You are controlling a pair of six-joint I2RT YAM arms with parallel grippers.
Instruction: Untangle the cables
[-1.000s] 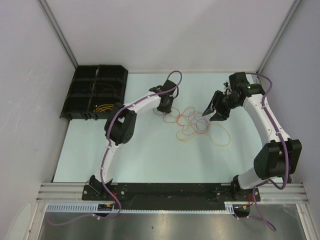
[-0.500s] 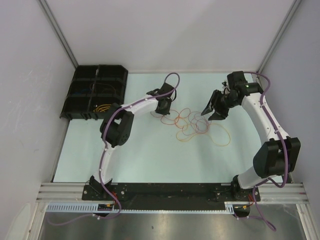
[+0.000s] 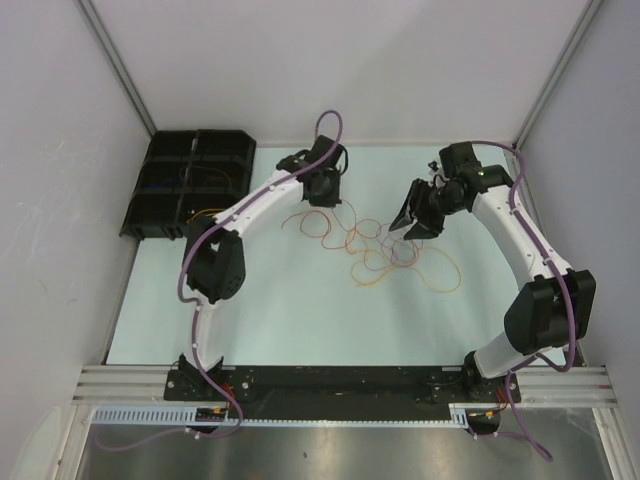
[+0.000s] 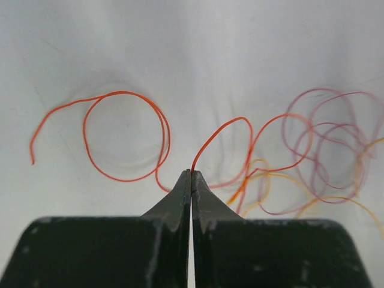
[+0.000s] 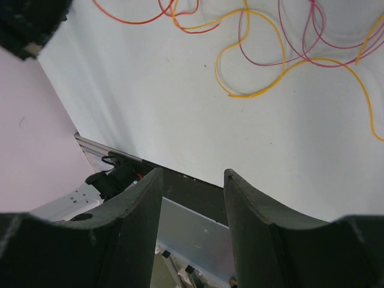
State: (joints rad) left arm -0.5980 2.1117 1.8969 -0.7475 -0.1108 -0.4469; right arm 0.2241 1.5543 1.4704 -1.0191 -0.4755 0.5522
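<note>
— Orange cable [image 4: 123, 92]: the left gripper [image 4: 191, 175] has it pinched between its closed tips. The cable comes out just at the point and curls away in a loop on the worktop [image 4: 72, 54].

— And the other cables [image 3: 385, 245]?

— They lie in a loose heap in the middle of the worktop, between the two arms. Red, yellow and purple loops cross one another.

— The right gripper [image 5: 192, 177]?

— It is spread wide with nothing in it, above a yellow cable [image 5: 228, 93] at the edge of the heap.

— How will they handle?

— Very light and soft, I judge, much thinner than a finger, and springy enough to hold a curl. A pull on one may drag the whole heap. It is better to take hold near a free end, or on a loop outside the crossings, and to pinch fully, because so thin a thing can slip.
</note>
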